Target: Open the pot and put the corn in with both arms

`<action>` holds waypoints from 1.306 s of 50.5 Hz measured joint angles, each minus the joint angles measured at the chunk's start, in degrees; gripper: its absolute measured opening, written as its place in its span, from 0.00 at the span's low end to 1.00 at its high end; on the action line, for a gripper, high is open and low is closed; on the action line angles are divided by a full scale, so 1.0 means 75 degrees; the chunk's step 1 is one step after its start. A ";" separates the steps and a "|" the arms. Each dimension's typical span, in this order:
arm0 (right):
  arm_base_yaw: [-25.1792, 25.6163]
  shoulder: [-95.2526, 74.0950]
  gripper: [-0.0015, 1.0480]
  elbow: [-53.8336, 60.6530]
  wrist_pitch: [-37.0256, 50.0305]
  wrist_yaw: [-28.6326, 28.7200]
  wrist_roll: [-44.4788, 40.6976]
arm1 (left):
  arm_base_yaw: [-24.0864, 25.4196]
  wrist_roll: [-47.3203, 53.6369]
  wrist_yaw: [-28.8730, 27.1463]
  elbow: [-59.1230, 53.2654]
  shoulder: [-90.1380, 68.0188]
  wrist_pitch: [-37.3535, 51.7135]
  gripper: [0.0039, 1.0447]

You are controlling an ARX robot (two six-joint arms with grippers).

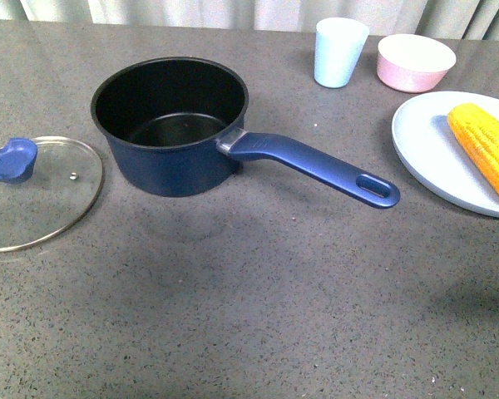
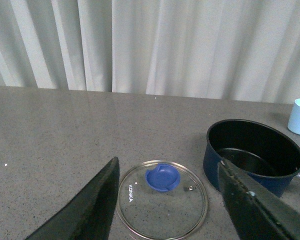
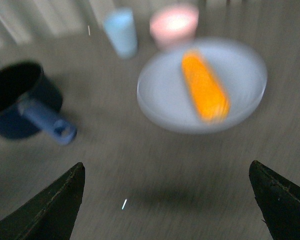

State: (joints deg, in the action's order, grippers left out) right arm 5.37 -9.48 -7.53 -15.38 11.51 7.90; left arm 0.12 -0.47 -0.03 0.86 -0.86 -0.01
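Observation:
The dark navy pot [image 1: 170,125] stands open on the grey table, its long blue handle [image 1: 316,166] pointing right. Its glass lid [image 1: 33,195] with a blue knob lies flat on the table to its left. The yellow-orange corn [image 1: 485,150] lies on a pale blue plate [image 1: 432,150] at the right. Neither gripper shows in the front view. My left gripper [image 2: 167,200] is open and empty above the lid [image 2: 162,197], with the pot [image 2: 255,152] beside it. My right gripper [image 3: 165,200] is open and empty, above bare table short of the corn [image 3: 205,87]. The right wrist view is blurred.
A light blue cup [image 1: 339,51] and a pink bowl [image 1: 414,61] stand at the back right, behind the plate. Pale curtains hang behind the table's far edge.

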 joint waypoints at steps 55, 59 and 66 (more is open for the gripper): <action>0.0557 -1.3277 0.91 -0.6105 0.3474 0.0259 -0.2101 | -0.0003 0.0015 0.0003 0.0000 0.0000 0.0000 0.92; 0.0425 -1.3522 0.91 -0.6283 0.3453 0.0230 -0.2136 | -0.0003 0.0015 0.0003 0.0000 0.0000 0.0000 0.92; 0.0291 -1.3959 0.91 -0.6671 0.3430 0.0061 -0.2215 | -0.0003 0.0015 0.0003 0.0000 0.0000 0.0000 0.92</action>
State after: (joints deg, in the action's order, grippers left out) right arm 7.55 -114.17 -57.56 10.35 11.97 -8.71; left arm 0.10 -0.36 -0.01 0.86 -0.86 -0.01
